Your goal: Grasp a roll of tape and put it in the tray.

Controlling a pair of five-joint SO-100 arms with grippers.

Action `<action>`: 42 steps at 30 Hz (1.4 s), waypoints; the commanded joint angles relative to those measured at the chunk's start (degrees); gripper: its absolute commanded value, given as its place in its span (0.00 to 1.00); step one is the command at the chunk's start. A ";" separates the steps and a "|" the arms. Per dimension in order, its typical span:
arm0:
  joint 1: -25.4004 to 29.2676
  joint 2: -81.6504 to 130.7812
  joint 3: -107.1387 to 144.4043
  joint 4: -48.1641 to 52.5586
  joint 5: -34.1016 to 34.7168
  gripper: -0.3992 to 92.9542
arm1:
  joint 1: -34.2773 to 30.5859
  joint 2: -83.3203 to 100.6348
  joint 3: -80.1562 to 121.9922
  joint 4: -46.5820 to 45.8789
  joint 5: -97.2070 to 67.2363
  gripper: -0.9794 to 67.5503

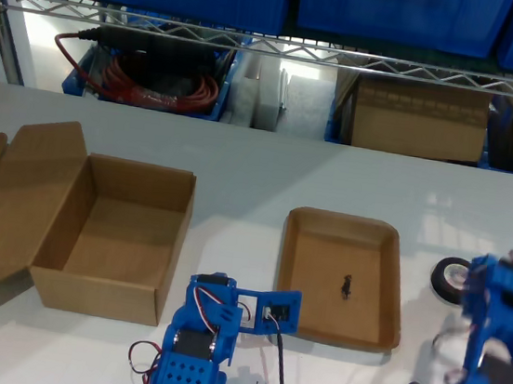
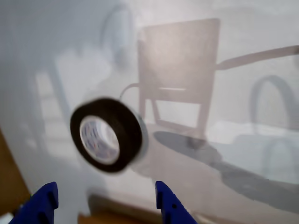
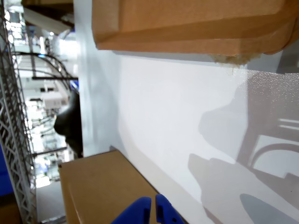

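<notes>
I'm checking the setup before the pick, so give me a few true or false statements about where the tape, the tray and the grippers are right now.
1. The roll of tape lies inside the tray. False: it lies on the table, off the tray's side toward the exterior view's right.
2. My first gripper is open, the tape ahead of it. True.
3. My second gripper is open wide. False: its tips are together.
4. The cardboard box has its flap open. True.

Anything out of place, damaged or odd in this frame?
Nothing spilled or broken. The roll of tape lies flat on the table, outside the tray, just past its wall on the exterior view's right. The tray's floor carries a small dark mark; I cannot tell what it is.
</notes>
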 commanded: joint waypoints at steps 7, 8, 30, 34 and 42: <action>-0.44 0.62 1.85 -0.70 0.18 0.01 | -0.44 -17.05 -15.38 0.26 0.18 0.43; -0.44 0.62 1.85 -0.70 0.18 0.01 | -0.44 -18.28 -16.26 0.18 0.18 0.43; -0.44 0.62 1.85 -0.70 0.18 0.01 | -4.22 -20.92 -21.27 -3.34 -0.88 0.01; -0.44 0.62 1.85 -0.70 0.18 0.01 | -11.07 -9.67 -17.40 -4.92 -1.14 0.02; -0.44 0.62 1.85 -0.70 0.18 0.01 | -34.89 -2.55 -13.18 4.22 -2.46 0.02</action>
